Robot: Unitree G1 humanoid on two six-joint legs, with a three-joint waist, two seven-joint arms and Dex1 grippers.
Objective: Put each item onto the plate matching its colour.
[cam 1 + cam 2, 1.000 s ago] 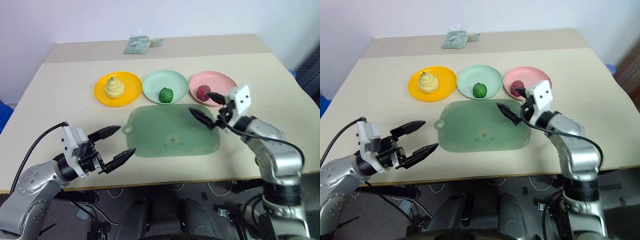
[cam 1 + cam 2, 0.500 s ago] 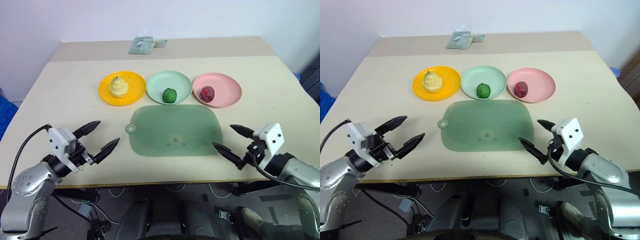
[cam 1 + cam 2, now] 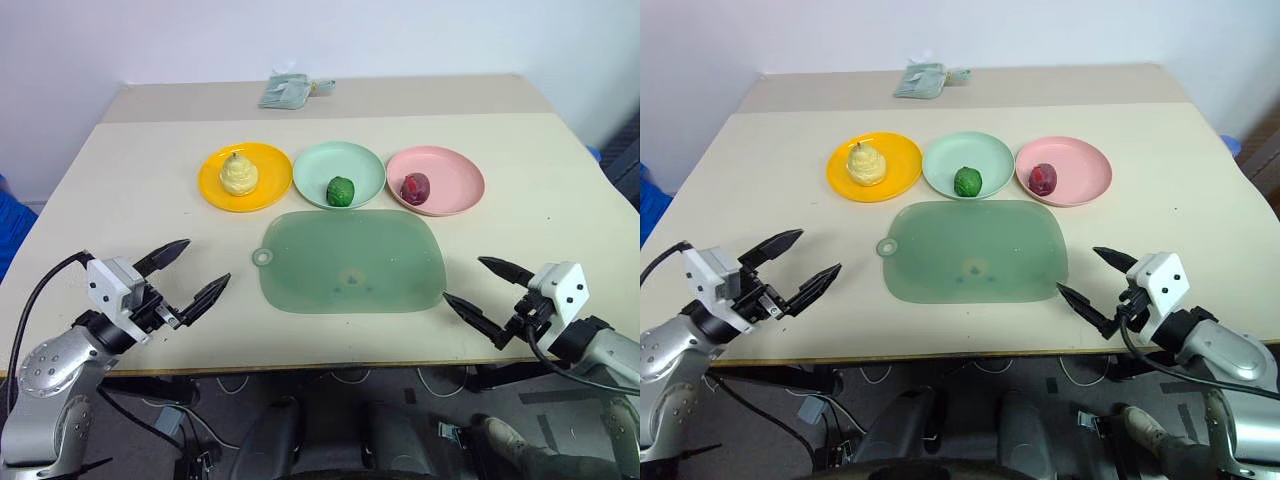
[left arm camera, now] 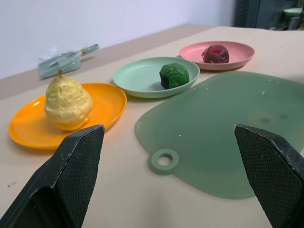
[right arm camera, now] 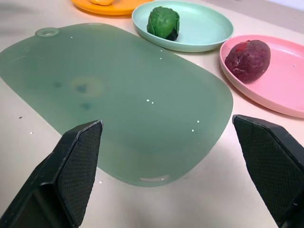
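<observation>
On a beige surface [image 3: 120, 190], three plates sit in a row: a pale yellow pear [image 3: 238, 175] on the orange-yellow plate [image 3: 262, 190], a bright green fruit [image 3: 341, 190] on the mint green plate [image 3: 365, 165], and a dark red fruit [image 3: 414, 186] on the pink plate [image 3: 455, 185]. Just in front of them lies a sage green mat [image 3: 350, 262]. The left hand [image 3: 190, 274] and right hand [image 3: 487, 292] hover empty near the front edge, one on each side of the mat, fingers spread wide.

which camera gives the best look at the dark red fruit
The right wrist view: the dark red fruit sits close and unobstructed on the pink plate. The left wrist view shows it farther off, and the eye views show it small from above.
</observation>
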